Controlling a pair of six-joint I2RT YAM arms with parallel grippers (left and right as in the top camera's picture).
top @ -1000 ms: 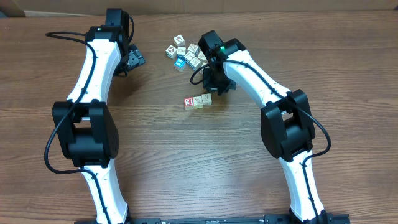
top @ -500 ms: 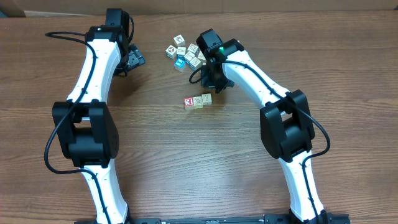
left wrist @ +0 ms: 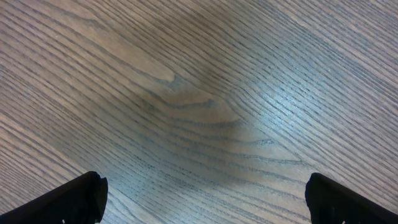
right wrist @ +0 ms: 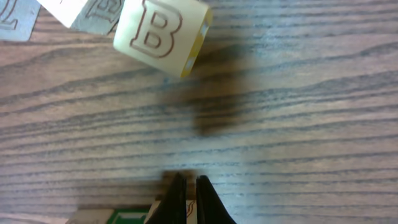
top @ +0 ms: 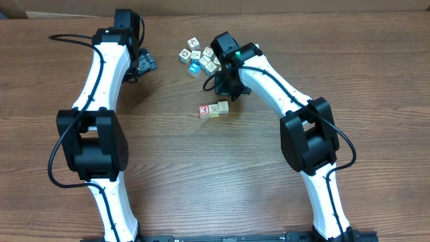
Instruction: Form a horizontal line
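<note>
The horizontal line is a short row of three tiny cubes mid-table: a red-and-white one at the left, then two pale cream ones, the last sitting slightly further back. My right gripper hangs just behind the row's right end. In the right wrist view it is shut, with nothing gripped, and a cream, green-marked cube lies just behind its tips at the frame's bottom edge. My left gripper is at the back left, and in its wrist view it stands wide open over bare wood.
A loose bunch of white, yellow and blue-edged cubes lies at the back, just behind the right gripper. One of them, marked B, shows at the top of the right wrist view, beside others.
The right gripper's jaws have closed fully and the gripper has drifted a little toward the back left. The row and the left arm have not moved.
</note>
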